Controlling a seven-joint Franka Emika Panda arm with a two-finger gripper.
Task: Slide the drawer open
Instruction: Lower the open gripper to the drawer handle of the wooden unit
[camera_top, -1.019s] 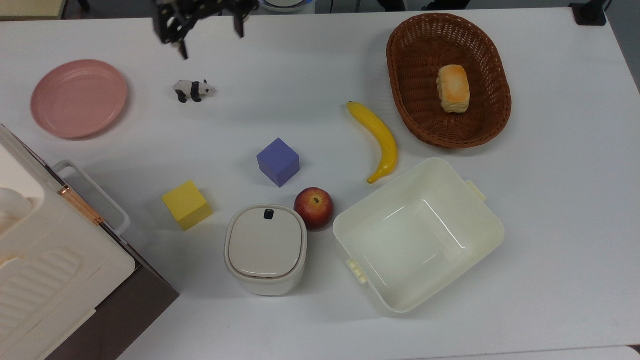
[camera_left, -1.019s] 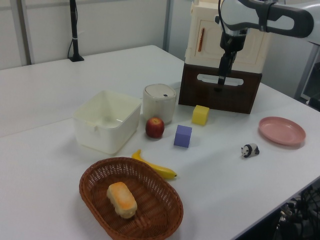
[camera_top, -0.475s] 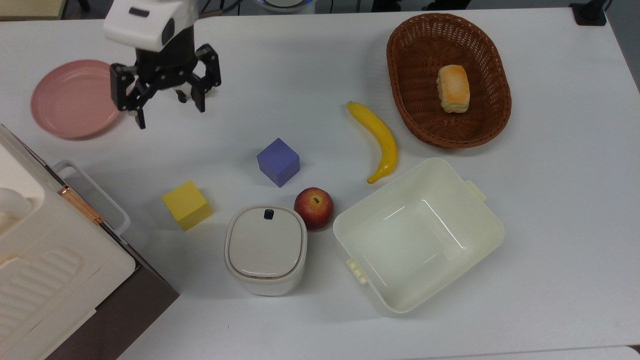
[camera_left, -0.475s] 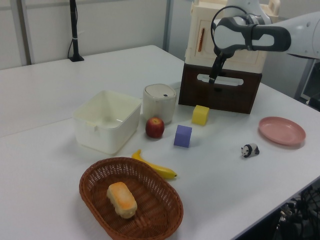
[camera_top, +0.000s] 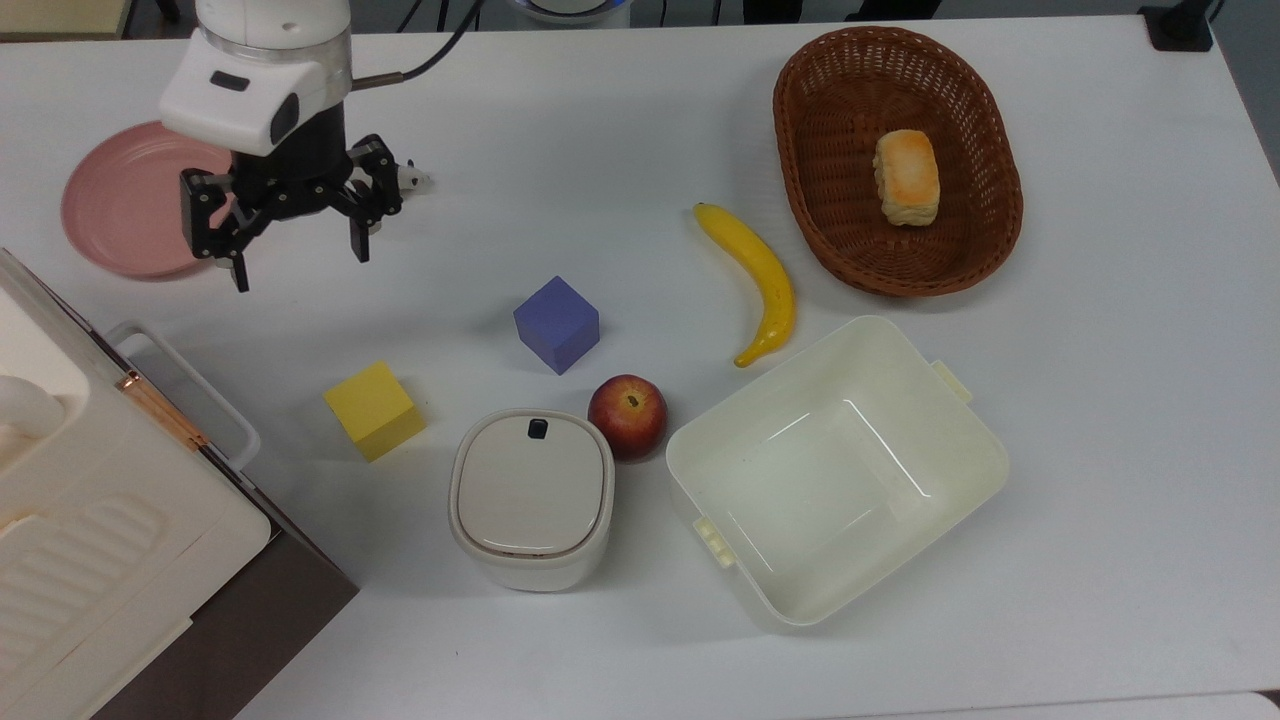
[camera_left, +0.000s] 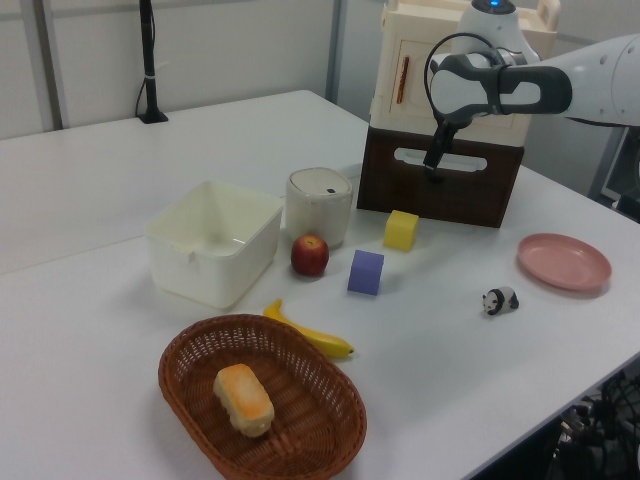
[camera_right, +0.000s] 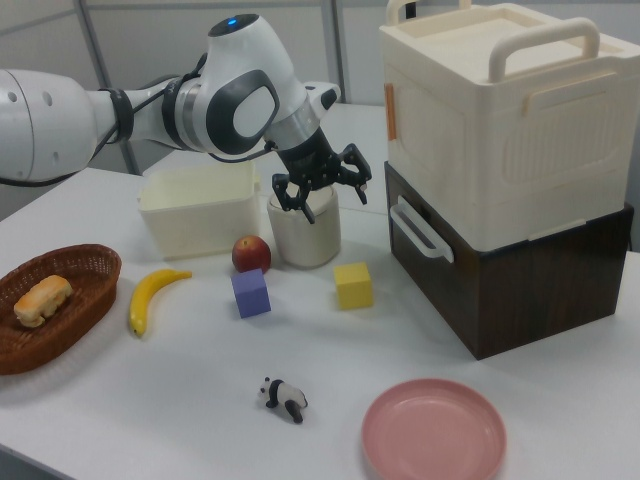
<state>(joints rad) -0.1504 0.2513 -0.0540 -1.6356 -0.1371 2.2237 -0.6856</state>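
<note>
No legible writing, seemingly, on drawer (camera_right: 500, 285)

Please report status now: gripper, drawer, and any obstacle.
Gripper open, empty, above table short of the handle. Drawer shut, untouched. Yellow cube sits near drawer front, off the handle line.

A wide white counter (camera_left: 90, 170) fills the room's middle, evenly lit and faintly glossy. Behind it in the left view stand pale wall panels (camera_left: 230, 45) with grey metal uprights, and a black pole (camera_left: 148, 60) rises from a clamp at the counter's far edge.
</note>
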